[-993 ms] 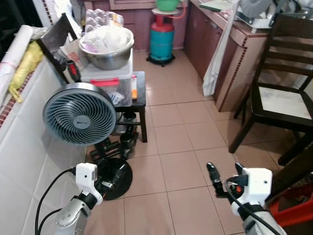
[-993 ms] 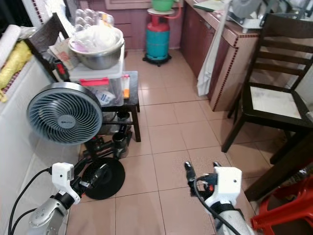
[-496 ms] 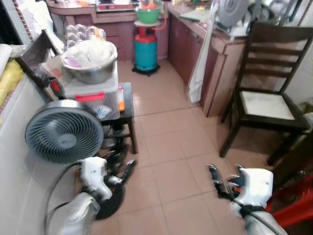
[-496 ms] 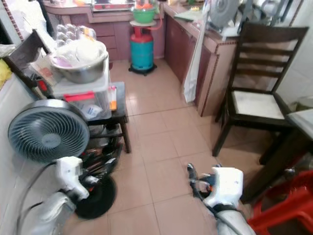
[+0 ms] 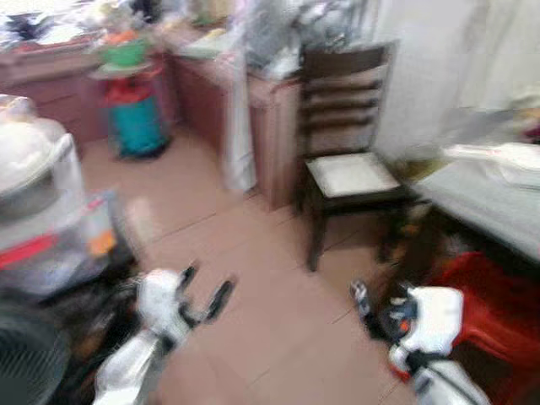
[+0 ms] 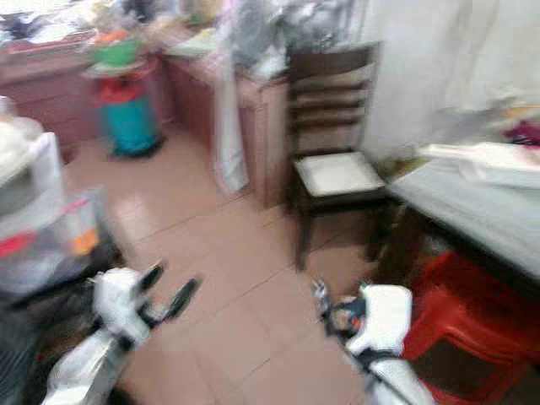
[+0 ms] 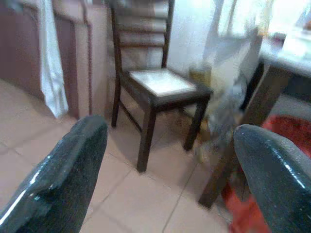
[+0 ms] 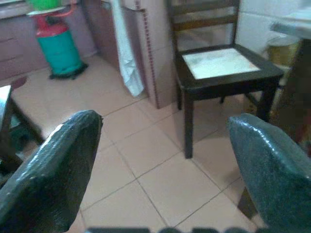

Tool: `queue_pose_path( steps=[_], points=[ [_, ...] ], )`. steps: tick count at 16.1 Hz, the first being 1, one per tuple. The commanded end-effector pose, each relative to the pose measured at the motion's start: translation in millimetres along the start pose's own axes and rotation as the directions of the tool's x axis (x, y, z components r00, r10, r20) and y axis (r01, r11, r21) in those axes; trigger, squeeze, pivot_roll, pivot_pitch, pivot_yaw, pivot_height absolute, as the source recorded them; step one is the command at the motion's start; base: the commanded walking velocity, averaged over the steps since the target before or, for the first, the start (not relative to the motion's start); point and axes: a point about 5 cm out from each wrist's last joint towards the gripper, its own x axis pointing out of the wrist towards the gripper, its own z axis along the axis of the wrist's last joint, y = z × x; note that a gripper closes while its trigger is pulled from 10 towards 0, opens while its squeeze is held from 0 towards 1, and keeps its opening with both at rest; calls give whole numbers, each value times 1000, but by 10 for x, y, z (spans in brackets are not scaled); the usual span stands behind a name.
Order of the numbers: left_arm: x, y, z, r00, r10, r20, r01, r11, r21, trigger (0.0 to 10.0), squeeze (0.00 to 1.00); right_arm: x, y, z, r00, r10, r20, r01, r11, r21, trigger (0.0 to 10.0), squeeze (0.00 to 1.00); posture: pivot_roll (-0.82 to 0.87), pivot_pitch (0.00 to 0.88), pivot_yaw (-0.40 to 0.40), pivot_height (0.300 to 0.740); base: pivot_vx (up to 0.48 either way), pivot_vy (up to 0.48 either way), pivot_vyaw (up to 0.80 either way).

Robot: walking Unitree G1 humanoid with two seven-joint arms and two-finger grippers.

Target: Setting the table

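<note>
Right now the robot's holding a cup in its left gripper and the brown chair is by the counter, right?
Not quite. The left gripper is open and holds nothing, as the left wrist view shows. The brown chair does stand by the counter.

Bright daylight, heavy motion blur throughout

Head views smeared by blur; much cut off at the edges.

We see the cluttered tiled counter (image 5: 253,51) only as streaks and cannot name what lies on it. The pale grey table top (image 6: 472,211) runs off the picture's edge, and the long white thing (image 6: 489,156) on it stays unreadable. The red plastic stool (image 5: 481,295) sits half hidden beneath the table. The grey round fan (image 5: 29,359) is cut at the corner.
</note>
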Motion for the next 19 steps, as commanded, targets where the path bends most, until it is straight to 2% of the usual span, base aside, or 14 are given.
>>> queue_pose_path(
  steps=[1,10,12,16,19],
  points=[
    [80,-72,44,1000,-23,16,23,1000,-2,10000,0,-3,-68,26,1000,-24,4,24,1000,-18,10000,0,-20,0,19,740,364,0,-800],
    [89,-104,50,1000,-28,2,28,1000,5,10000,0,3,-61,34,1000,-27,5,27,999,-17,10000,0,-26,0,18,740,361,0,-800],
    [109,-110,91,999,-29,26,28,999,22,10000,0,8,-68,58,999,-30,11,30,999,-18,10000,0,-26,0,18,740,351,0,-800],
    [161,-74,353,984,74,165,-86,994,68,10000,0,2,-51,200,996,-42,76,44,999,-24,10000,0,-24,0,15,740,68,0,-544],
    [136,-23,372,975,172,138,-181,982,55,10000,0,-6,-82,216,993,-73,94,76,997,-27,10000,0,-21,0,11,740,0,0,0]
  ],
)
